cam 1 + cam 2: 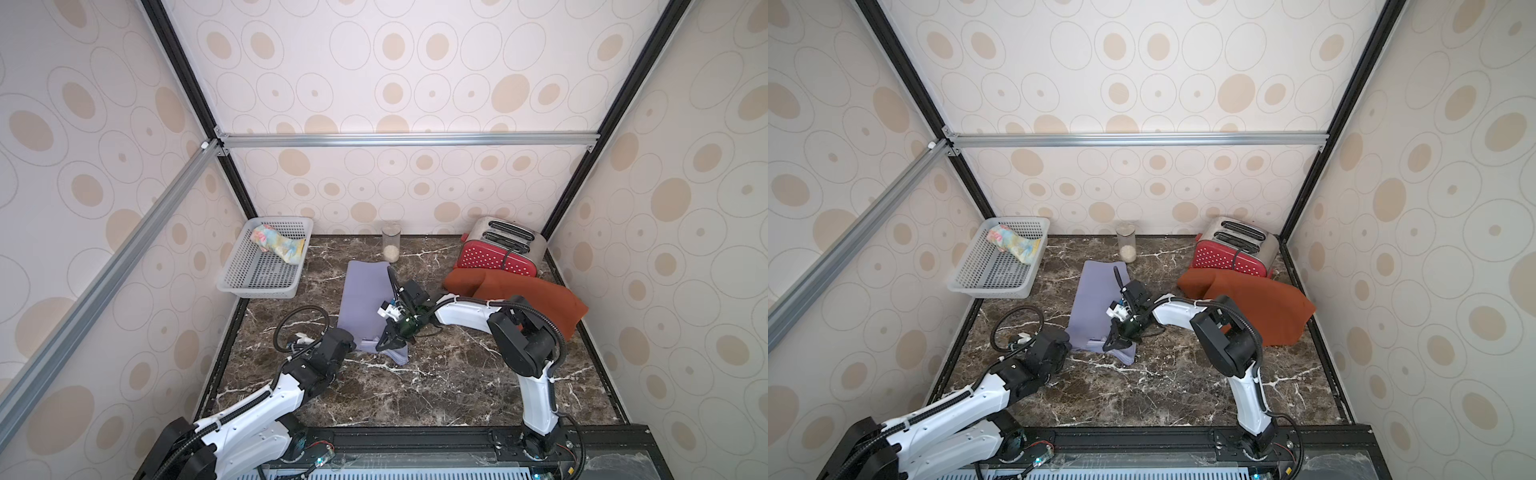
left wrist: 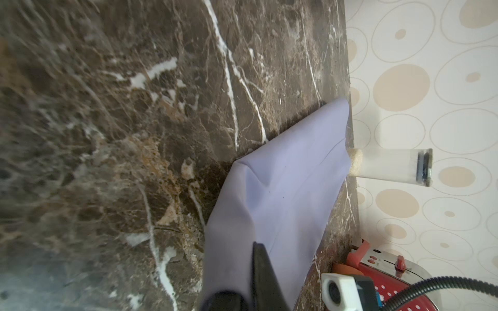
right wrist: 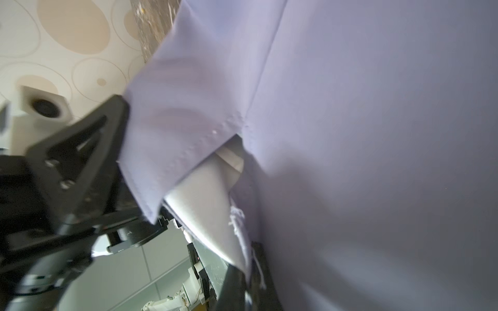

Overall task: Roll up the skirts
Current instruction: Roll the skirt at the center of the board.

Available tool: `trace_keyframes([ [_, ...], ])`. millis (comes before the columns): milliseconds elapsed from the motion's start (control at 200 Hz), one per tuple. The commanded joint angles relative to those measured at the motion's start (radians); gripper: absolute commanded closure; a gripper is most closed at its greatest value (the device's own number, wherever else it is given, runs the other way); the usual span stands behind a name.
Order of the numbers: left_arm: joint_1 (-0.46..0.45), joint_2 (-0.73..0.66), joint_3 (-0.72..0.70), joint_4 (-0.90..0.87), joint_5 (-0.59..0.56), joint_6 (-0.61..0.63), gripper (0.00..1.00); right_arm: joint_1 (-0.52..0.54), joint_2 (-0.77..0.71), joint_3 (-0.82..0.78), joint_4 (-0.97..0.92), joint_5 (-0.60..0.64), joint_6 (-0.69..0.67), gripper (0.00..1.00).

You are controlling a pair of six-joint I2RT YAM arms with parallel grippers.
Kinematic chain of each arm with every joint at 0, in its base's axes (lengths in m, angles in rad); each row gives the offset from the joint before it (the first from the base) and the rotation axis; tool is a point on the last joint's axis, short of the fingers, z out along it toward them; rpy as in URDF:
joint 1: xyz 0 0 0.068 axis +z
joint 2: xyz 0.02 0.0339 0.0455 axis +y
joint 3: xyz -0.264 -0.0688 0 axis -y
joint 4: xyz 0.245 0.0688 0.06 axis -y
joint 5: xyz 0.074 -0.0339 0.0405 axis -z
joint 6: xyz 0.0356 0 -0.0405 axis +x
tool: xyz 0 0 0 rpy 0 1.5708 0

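We're looking at both arms on the lavender skirt (image 1: 363, 297), spread mid-bench (image 1: 436, 386) with its far edge just short of the glass jar (image 1: 391, 245). The left end effector (image 1: 353, 345) is clenched on the near hem at its left corner, and the right end effector (image 1: 384, 344) is clenched on that same hem just beside it, where the cloth bunches up. Off to the right, the rust-orange skirt (image 1: 540, 301) slumps against the red toaster (image 1: 496, 253), partly hidden by the right arm's elbow, while the floral skirt (image 1: 278, 246) lies bundled in the white basket (image 1: 255, 289) in the far left corner.
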Motion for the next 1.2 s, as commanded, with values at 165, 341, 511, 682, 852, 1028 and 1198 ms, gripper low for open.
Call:
trace_keyframes([
  [165,0.021,-0.128,0.191,-0.402,-0.059,0.282,1.0,0.126,-0.124,-0.039,-0.015,-0.01,0.029,1.0],
  [341,0.107,0.034,0.286,-0.402,0.015,0.397,1.0,0.11,-0.044,0.068,-0.07,0.004,0.006,1.0],
  [511,0.223,0.254,0.371,-0.301,0.158,0.584,1.0,0.076,0.055,0.155,-0.11,0.02,0.01,1.0],
  [682,0.258,0.514,0.617,-0.433,0.198,0.805,1.0,0.028,0.097,0.171,-0.107,0.026,0.022,1.0],
  [852,0.268,0.641,0.678,-0.468,0.176,0.898,1.0,0.019,0.134,0.204,-0.169,0.071,-0.026,1.0],
  [1028,0.293,0.732,0.686,-0.467,0.178,0.902,1.0,0.015,0.174,0.235,-0.189,0.111,-0.05,1.0],
  [1198,0.35,0.778,0.649,-0.42,0.178,0.87,1.0,0.007,0.191,0.269,-0.149,0.126,-0.067,0.94],
])
